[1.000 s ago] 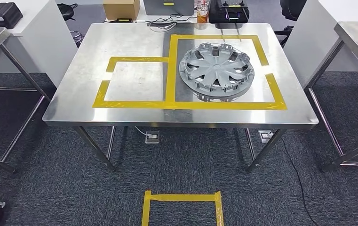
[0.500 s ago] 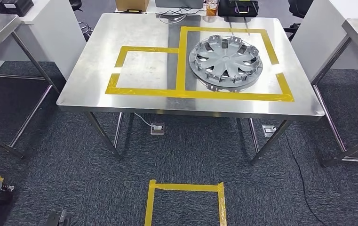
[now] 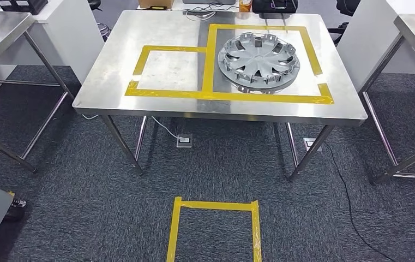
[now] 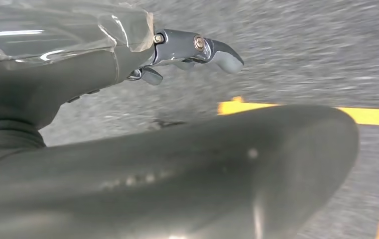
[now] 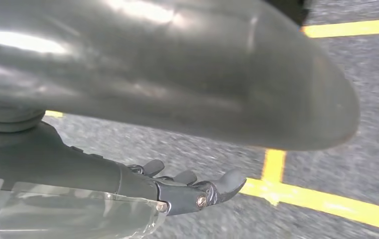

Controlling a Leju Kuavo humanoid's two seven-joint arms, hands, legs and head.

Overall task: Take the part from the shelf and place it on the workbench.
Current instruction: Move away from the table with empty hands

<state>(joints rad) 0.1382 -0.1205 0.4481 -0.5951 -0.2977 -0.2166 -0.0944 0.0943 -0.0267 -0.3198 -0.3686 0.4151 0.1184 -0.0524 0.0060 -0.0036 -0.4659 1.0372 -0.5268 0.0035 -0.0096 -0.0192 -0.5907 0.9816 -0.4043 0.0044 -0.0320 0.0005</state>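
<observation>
Brushed, faintly smeared steel workbench (image 3: pixel 156 101) edged in glossy yellow tape (image 3: pixel 210 54), bearing a matt grey plastic wheel cover (image 3: pixel 258 63), stands on rough dark carpet (image 3: pixel 85 180); shiny chromed legs (image 3: pixel 123 144) below

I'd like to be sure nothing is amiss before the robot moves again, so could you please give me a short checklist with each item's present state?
1. Wheel cover lies on the steel workbench: ok.
2. Wheel cover sits inside the larger yellow tape outline: ok.
3. Left hand holds nothing, hanging over the carpet: ok.
4. Right hand holds nothing, fingers loosely apart: ok.
5. Carpet between the floor tape square and the workbench free of obstacles: ok, though a black cable trails on the right.
6. Shelf to fetch the next part from: cannot tell.
</observation>
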